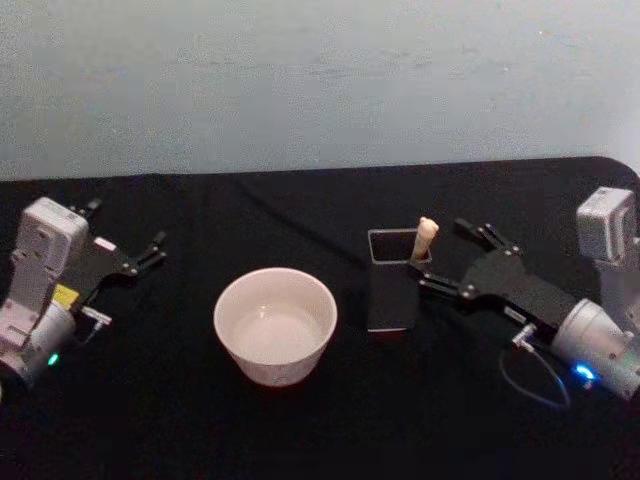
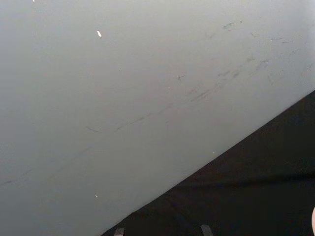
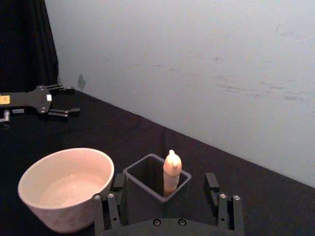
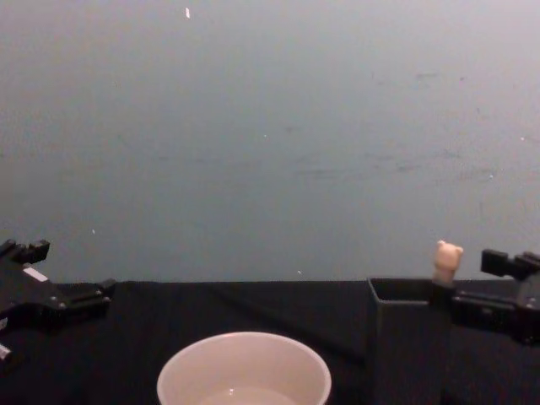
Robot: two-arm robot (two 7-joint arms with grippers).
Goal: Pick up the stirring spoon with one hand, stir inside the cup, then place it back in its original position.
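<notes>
right gripper (image 1: 442,254) gapes near stirring spoon (image 1: 427,235) in holder (image 1: 391,300).

Cream cup (image 1: 275,374): smooth, faintly glossy, ceramic-like. Dark grey holder (image 1: 390,302): thin-walled, matt, plastic-looking. Spoon's beige bear-head handle (image 1: 426,238): smooth, matt. Black tablecloth (image 1: 150,400): matt fabric, faintly creased. Pale wall (image 1: 300,80): matt painted surface, scuffed with dark streaks.

A plain lab-like test bench — black cloth (image 1: 180,420) covering the table, a bare, scuffed pale wall (image 1: 300,80) close behind.
</notes>
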